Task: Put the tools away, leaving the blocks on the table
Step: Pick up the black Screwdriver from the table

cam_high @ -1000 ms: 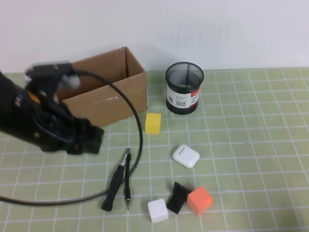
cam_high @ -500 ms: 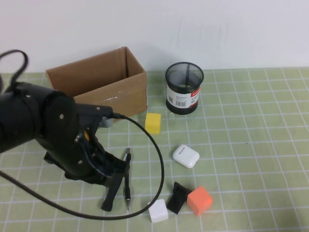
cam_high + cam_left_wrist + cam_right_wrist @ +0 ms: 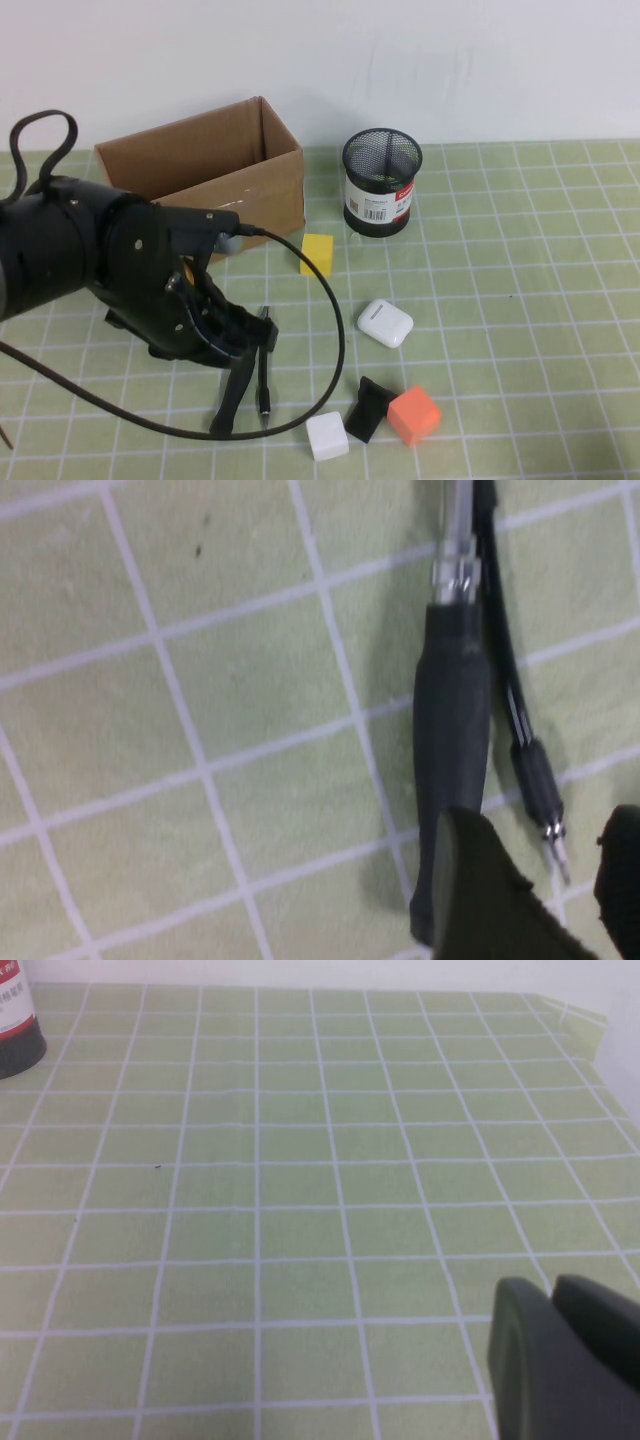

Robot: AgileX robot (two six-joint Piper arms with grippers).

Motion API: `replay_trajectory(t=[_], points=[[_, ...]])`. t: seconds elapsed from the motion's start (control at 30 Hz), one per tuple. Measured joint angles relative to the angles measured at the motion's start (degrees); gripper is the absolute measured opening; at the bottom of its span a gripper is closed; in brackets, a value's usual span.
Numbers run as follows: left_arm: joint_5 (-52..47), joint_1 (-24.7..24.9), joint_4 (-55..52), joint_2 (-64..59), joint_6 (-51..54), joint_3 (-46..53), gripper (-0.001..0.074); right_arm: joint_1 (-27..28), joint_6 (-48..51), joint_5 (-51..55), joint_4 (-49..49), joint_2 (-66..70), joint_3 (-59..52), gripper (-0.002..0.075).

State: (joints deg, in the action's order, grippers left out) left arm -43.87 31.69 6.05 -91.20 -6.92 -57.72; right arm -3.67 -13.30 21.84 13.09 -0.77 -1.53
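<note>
Two tools lie side by side on the table (image 3: 520, 300): a black-handled screwdriver (image 3: 232, 398) (image 3: 452, 740) and a thin black pen-like rod (image 3: 265, 385) (image 3: 535, 780). My left gripper (image 3: 555, 880) hovers open just over them, one finger above the screwdriver's handle end and the rod's metal tip in the gap. It holds nothing. The yellow block (image 3: 317, 254) sits near the box. The white block (image 3: 327, 436) and the orange block (image 3: 413, 414) lie at the front. My right gripper (image 3: 548, 1285) is shut and empty over bare table, far from all of this.
An open cardboard box (image 3: 200, 170) stands at the back left, a black mesh cup (image 3: 382, 182) behind the middle. A white rounded case (image 3: 385, 322) lies mid-table. A small black object (image 3: 368, 407) sits between the white and orange blocks. The left arm's cable (image 3: 335, 330) loops over the table.
My left arm has swung from beside the box forward and down over the screwdriver and rod. Nothing on the table has moved.
</note>
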Motion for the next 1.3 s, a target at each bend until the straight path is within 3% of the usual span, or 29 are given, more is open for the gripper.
replay_trajectory(t=[0.73, 1.3], points=[[9.4, 0.0, 0.0, -9.8, 0.5, 0.0, 0.0235, 0.0, 0.0, 0.0, 0.0, 0.0, 0.0, -0.0007], [11.2, 0.4, 0.9, -12.8, 0.5, -0.1, 0.0227, 0.0, 0.0, 0.0, 0.0, 0.0, 0.0, -0.0007]])
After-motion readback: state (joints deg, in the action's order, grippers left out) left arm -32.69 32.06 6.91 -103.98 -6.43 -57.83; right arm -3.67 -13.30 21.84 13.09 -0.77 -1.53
